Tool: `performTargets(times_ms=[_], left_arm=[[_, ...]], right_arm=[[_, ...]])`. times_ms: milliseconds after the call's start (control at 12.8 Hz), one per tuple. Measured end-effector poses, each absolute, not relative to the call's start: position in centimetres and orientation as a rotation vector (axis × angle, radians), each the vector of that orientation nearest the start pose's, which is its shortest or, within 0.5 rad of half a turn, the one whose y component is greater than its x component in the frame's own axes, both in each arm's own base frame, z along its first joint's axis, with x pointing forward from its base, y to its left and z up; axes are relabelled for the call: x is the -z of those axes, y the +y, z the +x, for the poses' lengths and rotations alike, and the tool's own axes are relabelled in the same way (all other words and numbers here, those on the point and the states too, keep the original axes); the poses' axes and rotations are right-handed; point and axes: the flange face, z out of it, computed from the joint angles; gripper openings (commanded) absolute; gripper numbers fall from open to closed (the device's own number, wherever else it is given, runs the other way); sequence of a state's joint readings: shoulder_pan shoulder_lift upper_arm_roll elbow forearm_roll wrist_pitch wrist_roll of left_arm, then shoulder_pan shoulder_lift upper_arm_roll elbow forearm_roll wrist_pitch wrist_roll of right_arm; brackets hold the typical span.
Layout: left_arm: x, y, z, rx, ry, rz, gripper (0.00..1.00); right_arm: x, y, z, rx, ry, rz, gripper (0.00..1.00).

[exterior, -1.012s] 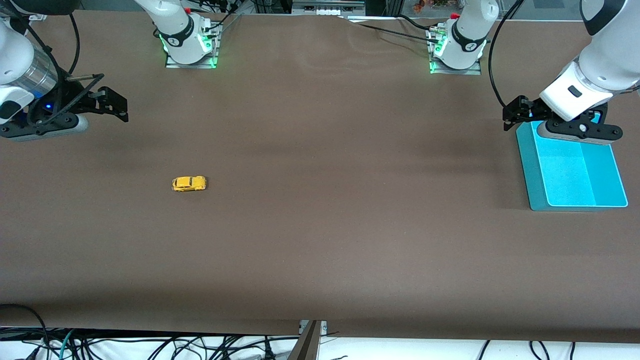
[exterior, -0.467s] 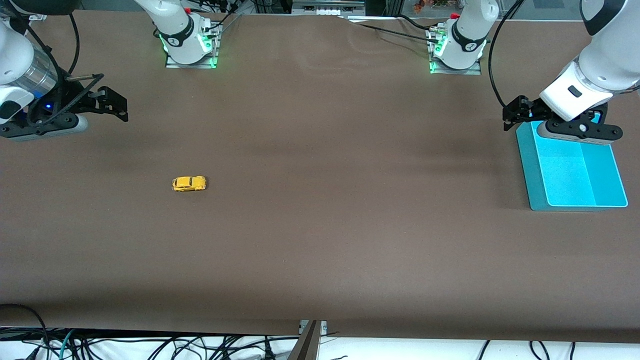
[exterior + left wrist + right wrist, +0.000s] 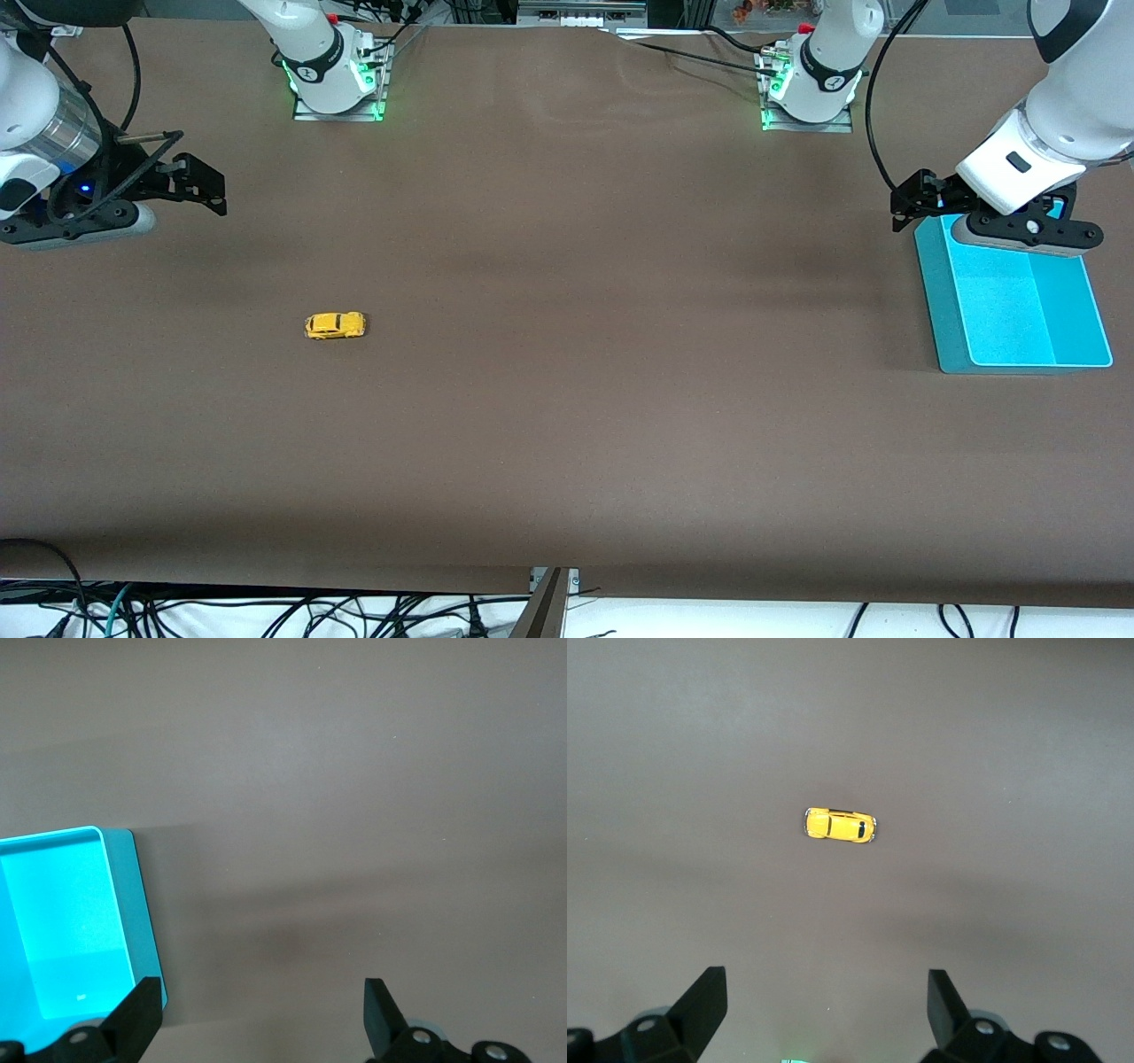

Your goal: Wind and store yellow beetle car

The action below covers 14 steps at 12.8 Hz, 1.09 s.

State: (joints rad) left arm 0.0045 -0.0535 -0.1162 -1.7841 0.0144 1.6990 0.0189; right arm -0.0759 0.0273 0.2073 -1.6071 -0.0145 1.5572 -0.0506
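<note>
The yellow beetle car stands alone on the brown table toward the right arm's end; it also shows in the right wrist view. My right gripper is open and empty, held up over the table at the right arm's end, apart from the car; its fingertips frame bare table. My left gripper is open and empty, held up beside the cyan tray at the left arm's end. The tray's corner also shows in the left wrist view.
The cyan tray holds nothing and has a single compartment. The arm bases stand along the table edge farthest from the front camera. Cables hang below the table's near edge.
</note>
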Motion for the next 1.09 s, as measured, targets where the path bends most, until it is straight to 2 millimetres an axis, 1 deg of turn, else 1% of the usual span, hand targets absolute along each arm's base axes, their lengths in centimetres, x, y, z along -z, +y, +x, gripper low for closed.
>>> performTargets(times_ms=[1089], left_arm=[[-56.22, -6.02, 53.74, -0.071, 0.206, -3.111, 1.0]], right_arm=[[-58.96, 6.96, 55.45, -0.133, -0.29, -3.137, 1.0]])
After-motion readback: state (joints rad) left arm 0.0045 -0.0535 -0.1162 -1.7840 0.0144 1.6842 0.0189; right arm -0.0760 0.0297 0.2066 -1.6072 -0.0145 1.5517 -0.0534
